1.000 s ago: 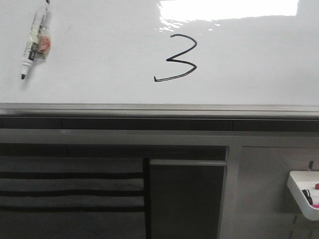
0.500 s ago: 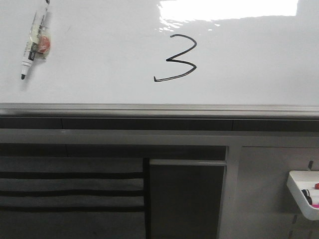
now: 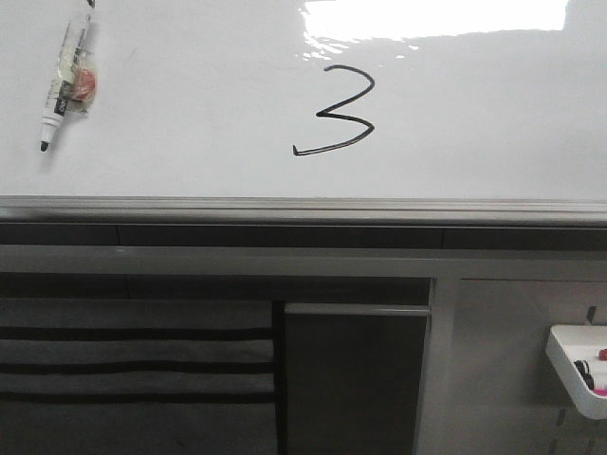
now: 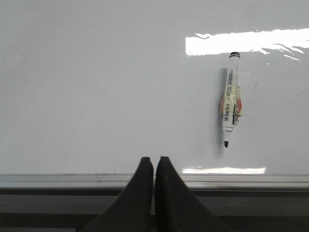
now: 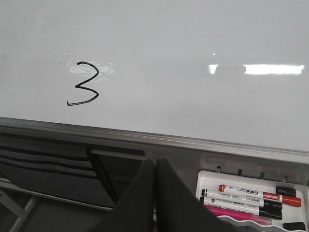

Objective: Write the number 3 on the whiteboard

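The number 3 (image 3: pixel 334 111) is drawn in thin black marker on the glossy whiteboard (image 3: pixel 190 114), near its middle; it also shows in the right wrist view (image 5: pixel 84 84). An uncapped marker (image 3: pixel 66 78) with an orange blob taped to it lies on the board at the left, also in the left wrist view (image 4: pixel 230 110). My left gripper (image 4: pixel 154 160) is shut and empty at the board's grey edge rail (image 4: pixel 72 179), apart from the marker. My right gripper (image 5: pixel 154 163) is shut and empty below the rail. Neither gripper shows in the front view.
A white tray (image 5: pixel 251 198) holding several markers hangs below the board at the right, also in the front view (image 3: pixel 579 365). Grey cabinet panels (image 3: pixel 133 360) stand below the rail. Bright glare (image 3: pixel 436 19) lies on the board.
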Motion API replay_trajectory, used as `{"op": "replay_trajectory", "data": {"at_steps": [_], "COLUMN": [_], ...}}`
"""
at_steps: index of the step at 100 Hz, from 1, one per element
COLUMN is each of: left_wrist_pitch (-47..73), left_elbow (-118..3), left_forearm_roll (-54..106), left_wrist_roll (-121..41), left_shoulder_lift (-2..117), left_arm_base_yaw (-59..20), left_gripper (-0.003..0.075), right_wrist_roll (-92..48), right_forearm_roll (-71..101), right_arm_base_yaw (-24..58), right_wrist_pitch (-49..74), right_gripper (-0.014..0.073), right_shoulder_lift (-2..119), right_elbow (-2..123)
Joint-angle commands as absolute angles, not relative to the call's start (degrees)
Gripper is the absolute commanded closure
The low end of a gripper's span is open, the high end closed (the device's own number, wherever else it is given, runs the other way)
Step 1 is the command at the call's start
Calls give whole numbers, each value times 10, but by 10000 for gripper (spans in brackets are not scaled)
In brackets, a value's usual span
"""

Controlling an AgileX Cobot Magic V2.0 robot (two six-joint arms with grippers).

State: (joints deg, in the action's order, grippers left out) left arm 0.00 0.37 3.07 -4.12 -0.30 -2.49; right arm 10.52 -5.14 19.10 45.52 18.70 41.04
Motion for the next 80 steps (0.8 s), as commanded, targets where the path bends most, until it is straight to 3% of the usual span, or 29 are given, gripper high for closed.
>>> {"op": "replay_trajectory", "data": {"at_steps": [1, 40, 64, 80], "left_wrist_pitch": [-45, -45, -45, -45], "left_elbow": [5, 5, 5, 5], "left_forearm_roll": [33, 33, 33, 33], "left_wrist_roll": [-36, -36, -36, -36], "left_shoulder_lift": [-21, -21, -21, -21], "left_arm_base_yaw": [-28, -28, -28, -28], "left_gripper": [738, 738, 738, 738], "right_wrist_roll": [104, 94, 97, 97], "right_forearm_roll": [-62, -87, -61, -31], "right_arm_base_yaw": [188, 174, 87, 36], "right_wrist_pitch": [413, 391, 155, 65], "right_gripper": [668, 668, 668, 668], "right_shoulder_lift": [193, 169, 34, -17], "right_elbow": [421, 394, 186, 74]}}
